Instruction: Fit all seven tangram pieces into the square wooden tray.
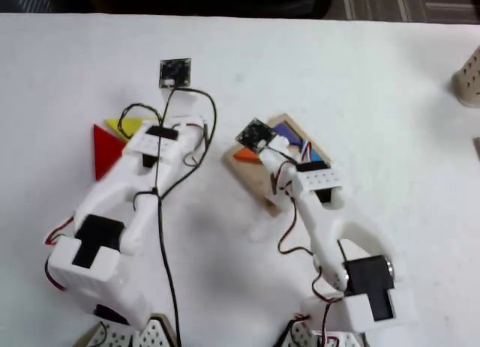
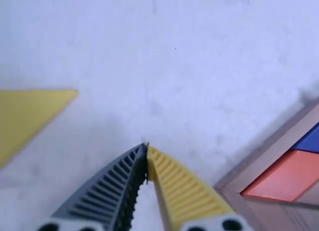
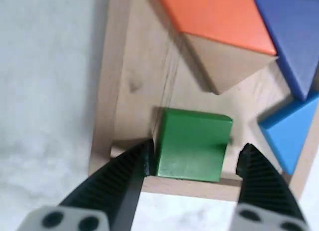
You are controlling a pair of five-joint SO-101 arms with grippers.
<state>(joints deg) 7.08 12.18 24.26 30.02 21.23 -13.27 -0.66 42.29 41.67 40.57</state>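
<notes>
The square wooden tray [image 3: 112, 81] holds a green square [image 3: 192, 143] midway along one side. My right gripper [image 3: 197, 160] is open and straddles it, one finger touching its side and the other a little apart. An orange piece [image 3: 214, 16] sits tilted in the tray, beside a dark blue triangle [image 3: 291, 36] and a light blue triangle [image 3: 289, 128]. My left gripper [image 2: 146, 148] is shut and empty over bare table, between a yellow triangle [image 2: 25, 116] and the tray's corner [image 2: 269, 151]. A red triangle [image 1: 107, 148] lies by the yellow triangle [image 1: 127, 126], left of the tray [image 1: 259, 178].
A beige object [image 1: 469, 81] stands at the table's right edge. Black cables [image 1: 161, 234] trail along the left arm toward the front. The table's far edge runs along the top of the high view.
</notes>
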